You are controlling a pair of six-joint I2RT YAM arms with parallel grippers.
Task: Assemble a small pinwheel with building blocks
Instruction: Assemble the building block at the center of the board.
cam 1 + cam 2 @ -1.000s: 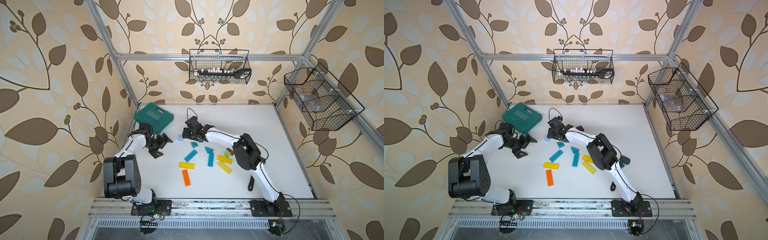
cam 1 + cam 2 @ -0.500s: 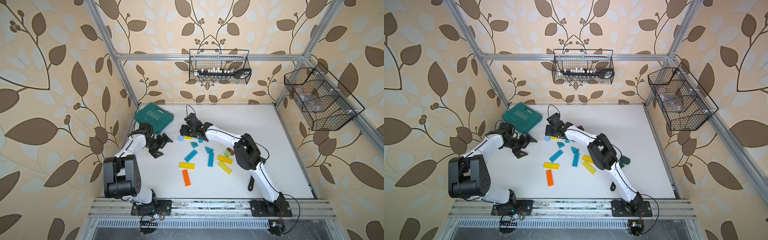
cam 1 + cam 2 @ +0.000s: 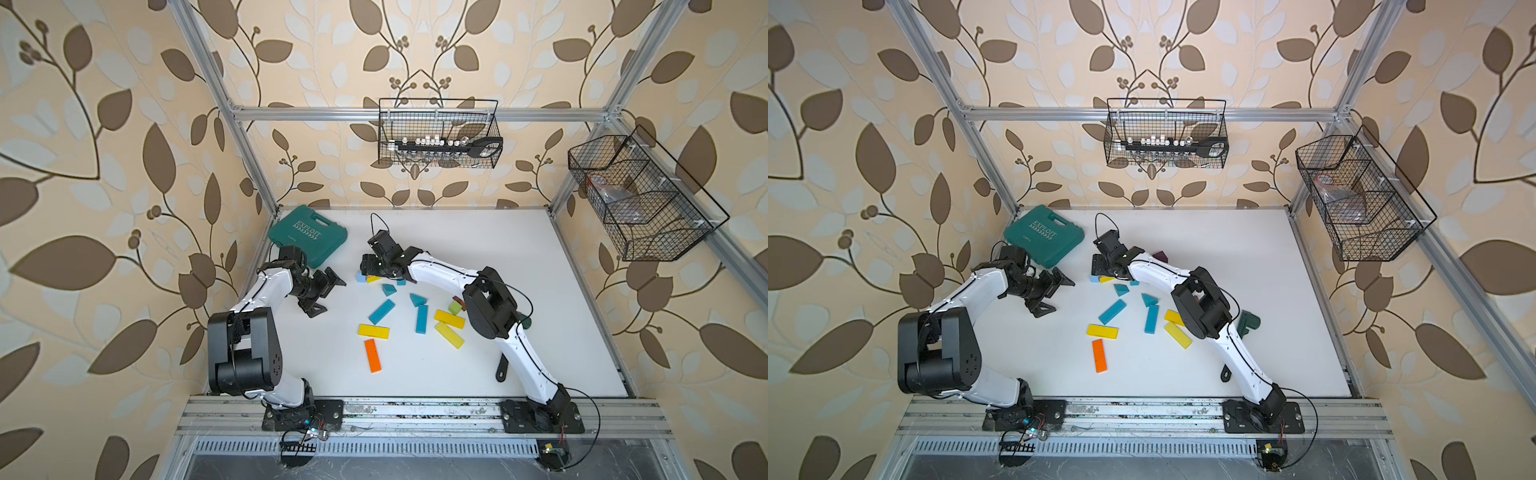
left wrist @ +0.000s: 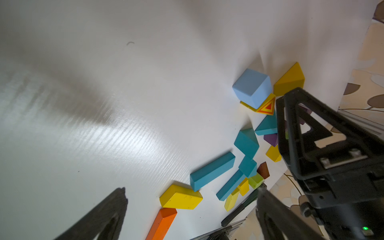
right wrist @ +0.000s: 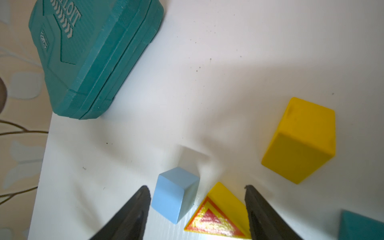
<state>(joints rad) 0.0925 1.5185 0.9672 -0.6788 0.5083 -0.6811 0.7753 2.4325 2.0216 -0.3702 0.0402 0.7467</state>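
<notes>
While poised low, straddling pale blue cube (image 5: pixel 174 195) and yellow wedge (image 5: pixel 224 199) between right gripper's (image 5: pixel 196 187) parted fingers, clamping neither. Nothing in wide-spread left gripper (image 3: pixel 330 297), well short of the blocks (image 3: pixel 422 319).

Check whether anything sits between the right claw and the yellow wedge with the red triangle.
Yes: the pale blue cube lies beside the yellow wedge, inside the open right claw, between one finger and the wedge.

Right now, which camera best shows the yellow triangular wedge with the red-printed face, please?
Right wrist view: the yellow printed wedge is close, face clear. Left wrist shows it small; both top views, only a sliver.
</notes>
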